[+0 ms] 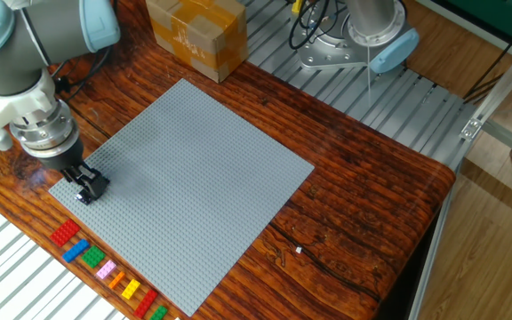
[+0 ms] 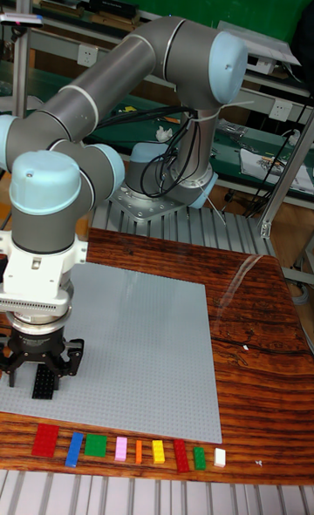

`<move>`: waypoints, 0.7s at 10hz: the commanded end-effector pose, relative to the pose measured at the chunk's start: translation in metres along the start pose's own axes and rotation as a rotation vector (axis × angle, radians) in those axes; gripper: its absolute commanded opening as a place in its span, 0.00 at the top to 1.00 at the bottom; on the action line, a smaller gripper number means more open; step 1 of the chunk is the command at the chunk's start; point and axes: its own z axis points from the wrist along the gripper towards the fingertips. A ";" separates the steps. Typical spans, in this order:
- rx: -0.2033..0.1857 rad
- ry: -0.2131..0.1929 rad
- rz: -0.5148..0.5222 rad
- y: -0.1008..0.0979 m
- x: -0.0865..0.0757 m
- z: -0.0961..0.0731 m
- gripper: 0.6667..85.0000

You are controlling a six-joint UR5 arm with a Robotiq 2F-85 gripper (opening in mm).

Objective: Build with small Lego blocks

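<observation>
- No legible writing on cardboard box (image 1: 197,34).
- End effector (image 2: 41,382) opening around one black brick (image 2: 43,381), at grey baseplate (image 1: 194,178) near-left corner.
- Nine loose bricks (image 2: 127,450) in one row along bench (image 1: 363,191) edge.

Grey baseplate (image 1: 194,178) on wooden table (image 1: 363,204), cardboard box (image 1: 196,36) behind.

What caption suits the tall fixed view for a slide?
UR5 gripper opens around a black Lego brick over the grey baseplate, coloured bricks lined below.
</observation>
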 end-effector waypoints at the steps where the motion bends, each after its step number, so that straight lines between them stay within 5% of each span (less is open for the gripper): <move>1: -0.009 -0.006 -0.004 -0.003 -0.001 0.000 0.26; 3: -0.022 -0.038 -0.011 -0.005 -0.008 0.005 0.26; 7: -0.018 -0.030 0.009 -0.006 -0.007 0.005 0.26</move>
